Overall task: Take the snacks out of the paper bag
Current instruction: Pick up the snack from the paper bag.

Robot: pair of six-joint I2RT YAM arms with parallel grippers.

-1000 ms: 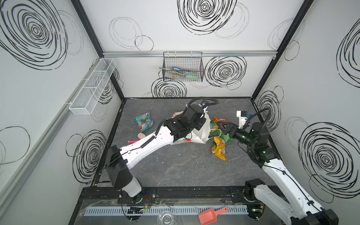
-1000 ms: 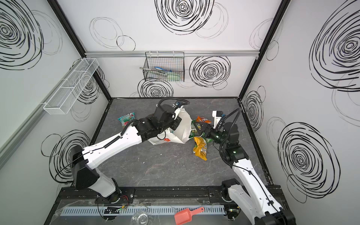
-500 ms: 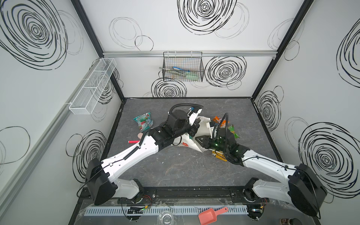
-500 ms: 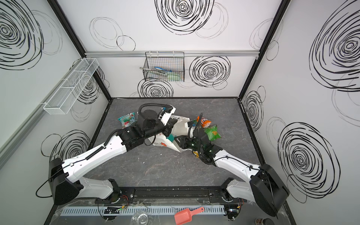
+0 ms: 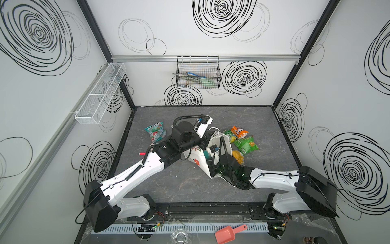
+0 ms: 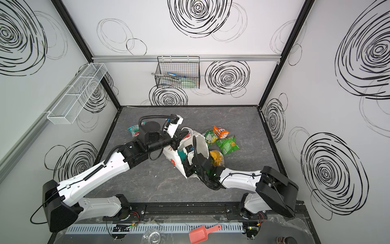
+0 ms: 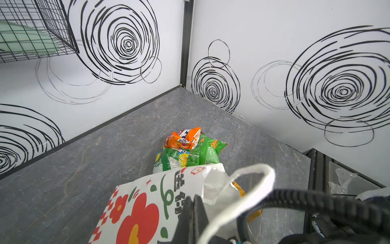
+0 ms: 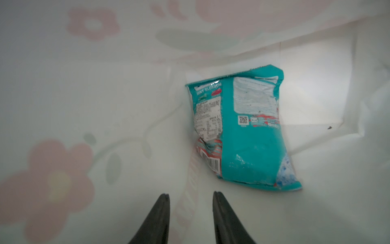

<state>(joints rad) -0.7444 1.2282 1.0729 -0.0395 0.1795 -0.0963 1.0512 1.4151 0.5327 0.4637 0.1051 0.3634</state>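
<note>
1. In both top views, your right arm (image 5: pixel 274 179) lay low and stretched, its wrist inside the mouth of the paper bag (image 5: pixel 195 158), nearer the packet than your left.
2. Left wrist view: your left gripper (image 7: pixel 193 208) was clamped on the bag's rim.
3. Right wrist view: your right gripper (image 8: pixel 191 196) stood partly open and empty. The teal packet (image 8: pixel 242 131) lay on the bag's floor just ahead, beside the claw's line, its long axis roughly along your reach.

Paper bag (image 5: pixel 195 156): white, red flower prints, cord handles; tilted over mid-table, mouth open.
Teal packet (image 8: pixel 249 135): crumpled, deep inside the bag.
Teal-white packet (image 5: pixel 155 133): on the table, well apart.
Orange packet (image 5: pixel 238 132), green packet (image 5: pixel 245 145), second green packet (image 5: pixel 229 134), yellow packet (image 5: pixel 238 157): clustered beside the bag.
</note>
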